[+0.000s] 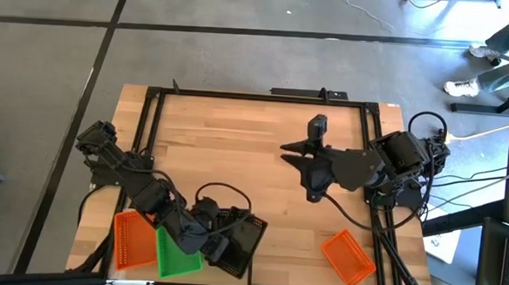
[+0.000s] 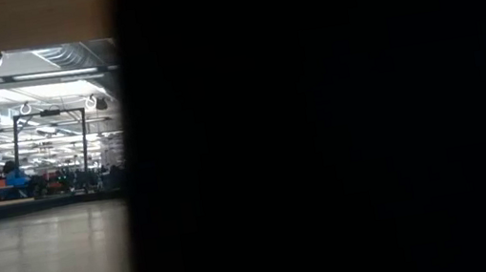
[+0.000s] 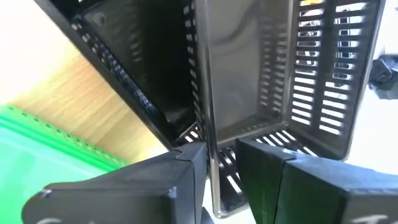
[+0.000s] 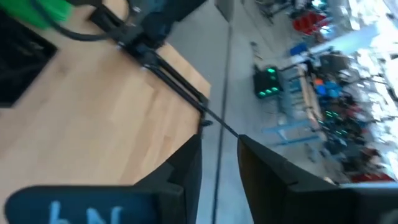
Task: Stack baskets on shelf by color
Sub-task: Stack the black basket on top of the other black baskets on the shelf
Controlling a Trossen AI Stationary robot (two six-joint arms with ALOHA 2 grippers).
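Two black baskets [image 1: 239,238] are near the table's near edge, and my left gripper [image 1: 217,239] is shut on one of them. In the left wrist view the held black basket [image 3: 273,81] shows its slotted walls, with the second black basket [image 3: 137,56] right beside it. A green basket [image 1: 177,255] and an orange basket [image 1: 131,239] lie to their left, and another orange basket [image 1: 349,256] lies near the right corner. My right gripper [image 1: 313,191] hovers over the table's middle, open by a narrow gap and empty. No shelf board shows. My left gripper [image 3: 217,152] pinches one side wall of a black basket at its rim [image 3: 209,140], one finger inside the basket and one outside. The basket is tilted next to the second black basket. I cannot tell whether it is lifted clear.
A black metal frame [image 1: 151,120] runs around the wooden tabletop [image 1: 228,141]. A small dark camera [image 1: 316,126] stands at the table's far middle. The low view is mostly blocked by something dark close to the lens. A person's shoe [image 1: 461,88] shows beyond the far right corner.
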